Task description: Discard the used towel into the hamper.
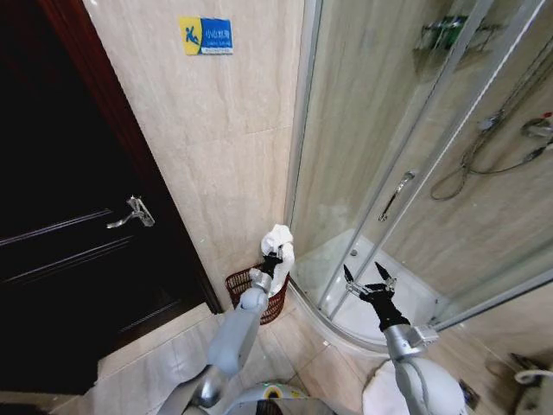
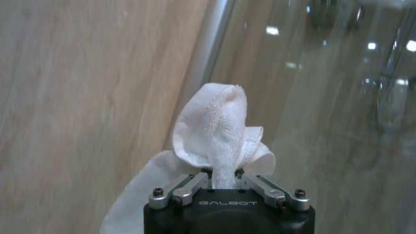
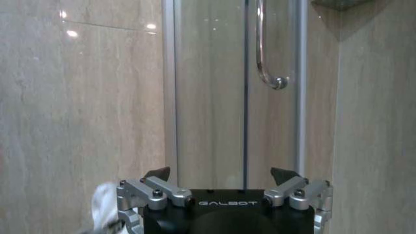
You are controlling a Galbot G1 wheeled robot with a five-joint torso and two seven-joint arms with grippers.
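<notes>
A white towel (image 1: 278,242) hangs bunched from my left gripper (image 1: 274,257), which is shut on it just above the hamper (image 1: 259,295), a dark reddish-brown wire basket on the floor against the tiled wall. From the left wrist, the towel (image 2: 217,134) stands up between the closed fingers of the left gripper (image 2: 222,174), with more cloth draped below. My right gripper (image 1: 369,278) hovers open and holds nothing in front of the shower enclosure; the right wrist view shows the right gripper (image 3: 222,174) with its fingers spread wide, and a bit of the towel (image 3: 104,204) at the edge.
A dark wooden door (image 1: 78,242) with a lever handle (image 1: 134,212) stands to the left. The curved glass shower enclosure (image 1: 406,190) with a door handle (image 3: 266,58) fills the right side. Tiled floor (image 1: 164,354) lies in front of the hamper.
</notes>
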